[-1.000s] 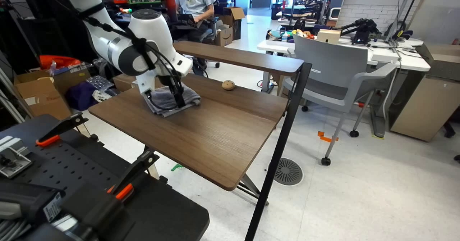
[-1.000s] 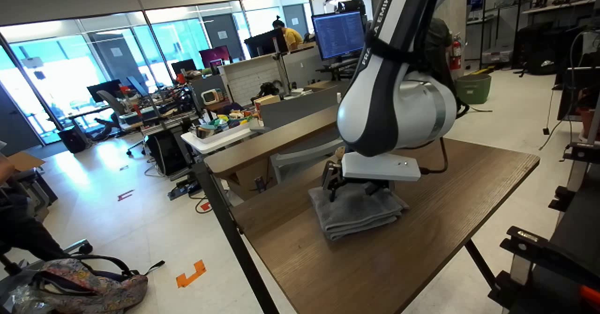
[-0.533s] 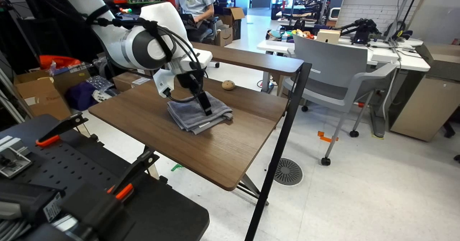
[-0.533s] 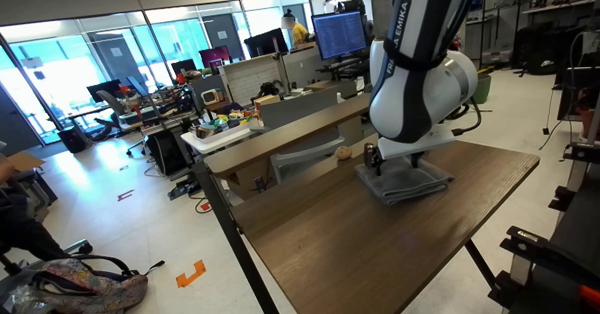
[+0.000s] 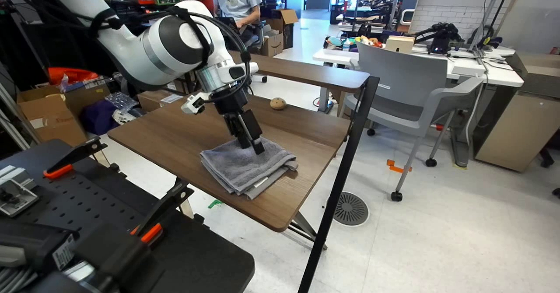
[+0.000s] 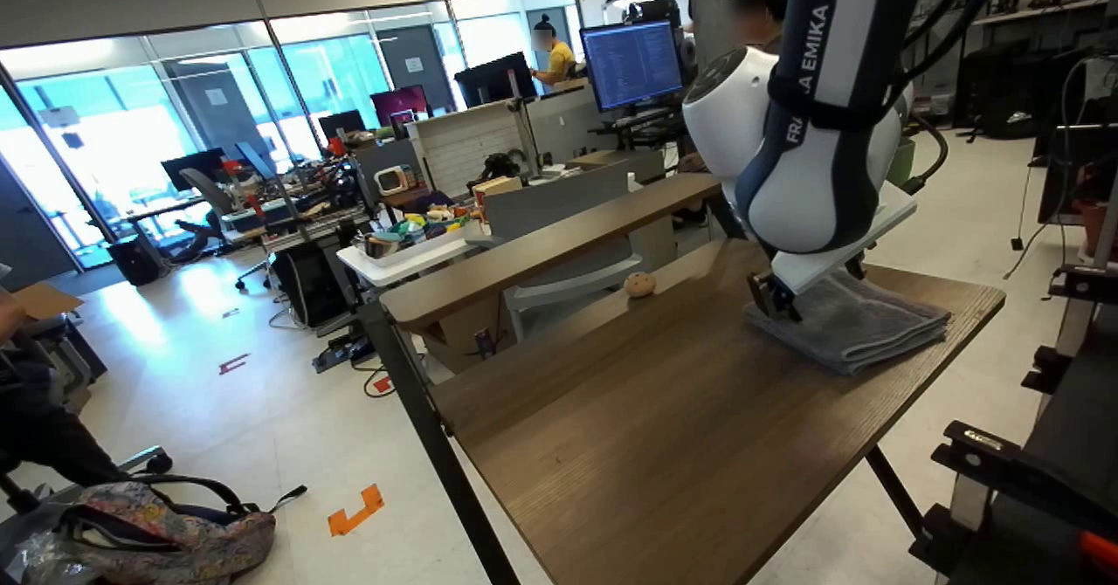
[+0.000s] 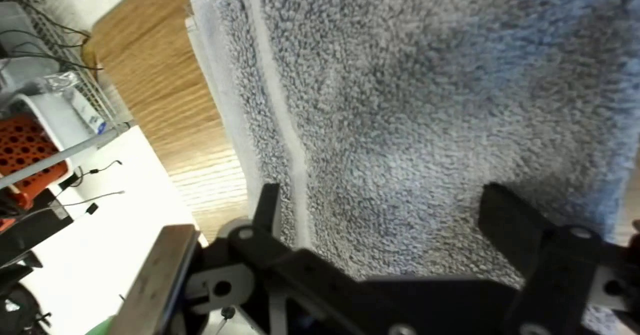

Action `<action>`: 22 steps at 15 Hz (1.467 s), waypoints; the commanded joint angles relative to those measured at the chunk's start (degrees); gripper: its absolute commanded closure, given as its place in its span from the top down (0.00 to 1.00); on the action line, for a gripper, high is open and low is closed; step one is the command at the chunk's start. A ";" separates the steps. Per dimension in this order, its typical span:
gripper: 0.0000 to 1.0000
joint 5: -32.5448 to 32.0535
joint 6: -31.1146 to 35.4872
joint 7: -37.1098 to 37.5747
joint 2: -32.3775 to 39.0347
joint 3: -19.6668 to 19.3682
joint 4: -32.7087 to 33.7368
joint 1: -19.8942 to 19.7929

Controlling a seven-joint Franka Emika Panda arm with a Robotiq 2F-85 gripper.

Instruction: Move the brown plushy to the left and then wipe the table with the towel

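The towel (image 5: 247,168), gray with a pale stripe, lies folded flat on the dark brown table (image 5: 175,129). It also shows in an exterior view (image 6: 873,327) and fills most of the wrist view (image 7: 400,100). My gripper (image 7: 382,190) is open, its fingers wide apart, with the tips down on or just over the towel's top. The gripper also shows in both exterior views (image 5: 253,148) (image 6: 821,292). The brown plushy (image 5: 278,103), small and rounded, sits near the table's far edge, apart from the towel; it also shows in an exterior view (image 6: 640,285) and is out of the wrist view.
A raised wooden shelf (image 5: 297,68) runs along the table's far side on a black metal leg (image 5: 345,170). A gray chair (image 5: 402,83) stands beyond it. A black bench with clamps (image 5: 162,210) stands close to the table. A person (image 5: 236,4) sits behind.
The gripper and towel moved together, sliding right and then nearer in an exterior view, toward the table edge by the clamped bench. The arm turned as it moved. The plushy stayed in place.
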 commanded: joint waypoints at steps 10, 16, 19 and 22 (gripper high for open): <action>1.00 1.15 15.26 -3.37 -12.85 17.62 -7.91 -13.76; 1.00 10.73 23.27 -11.83 -26.44 34.23 -16.97 -25.60; 1.00 20.78 21.59 -20.42 -33.76 47.63 -19.90 -34.53; 1.00 19.43 21.89 -18.39 -31.85 45.27 -17.76 -32.06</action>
